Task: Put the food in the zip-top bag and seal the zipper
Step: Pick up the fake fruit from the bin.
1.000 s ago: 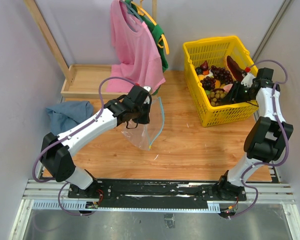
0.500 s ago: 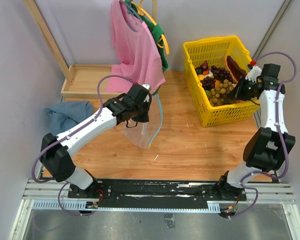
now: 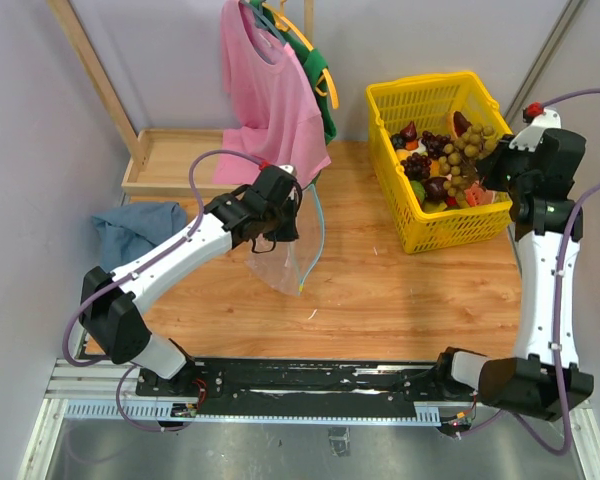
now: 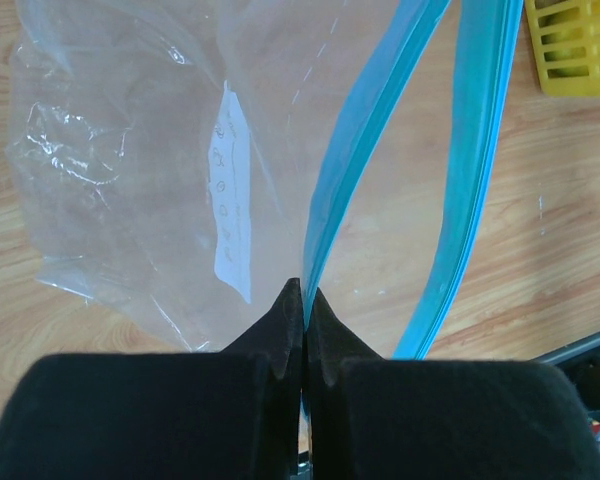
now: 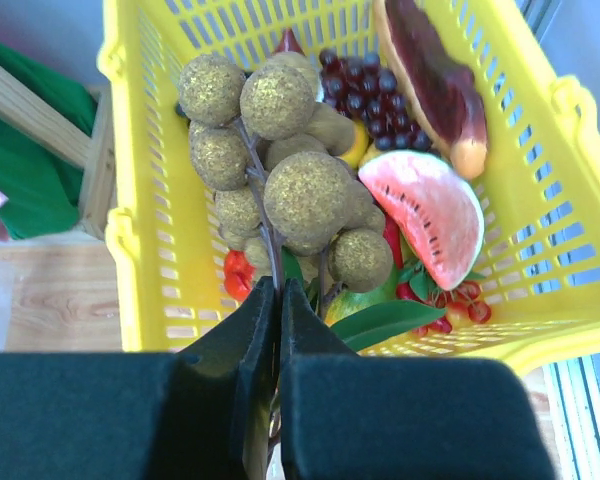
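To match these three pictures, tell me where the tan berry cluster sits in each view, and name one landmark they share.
Top external: the tan berry cluster is at upper right, over the yellow basket.
Left wrist: not in view; only a corner of the basket shows at top right.
Right wrist: centre frame, its stem pinched in the shut right hand, above the basket.
Shared landmark: the yellow basket.
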Robot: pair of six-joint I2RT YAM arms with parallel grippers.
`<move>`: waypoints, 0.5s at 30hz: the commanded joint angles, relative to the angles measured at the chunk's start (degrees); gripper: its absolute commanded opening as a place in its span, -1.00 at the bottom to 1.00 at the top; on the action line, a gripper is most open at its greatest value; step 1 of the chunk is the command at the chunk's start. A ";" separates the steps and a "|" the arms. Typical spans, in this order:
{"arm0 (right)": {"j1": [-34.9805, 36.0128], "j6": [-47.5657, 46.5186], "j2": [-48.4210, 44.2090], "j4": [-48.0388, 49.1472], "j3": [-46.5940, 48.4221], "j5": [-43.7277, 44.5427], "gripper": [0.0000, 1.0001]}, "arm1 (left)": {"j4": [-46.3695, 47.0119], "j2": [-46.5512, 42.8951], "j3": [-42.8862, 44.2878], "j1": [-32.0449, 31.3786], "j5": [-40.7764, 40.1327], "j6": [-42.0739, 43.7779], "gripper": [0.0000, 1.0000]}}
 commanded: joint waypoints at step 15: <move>19.96 13.49 -14.55 12.45 -5.59 4.46 -0.99 | 3.91 -3.73 0.45 3.43 3.64 -10.09 -0.99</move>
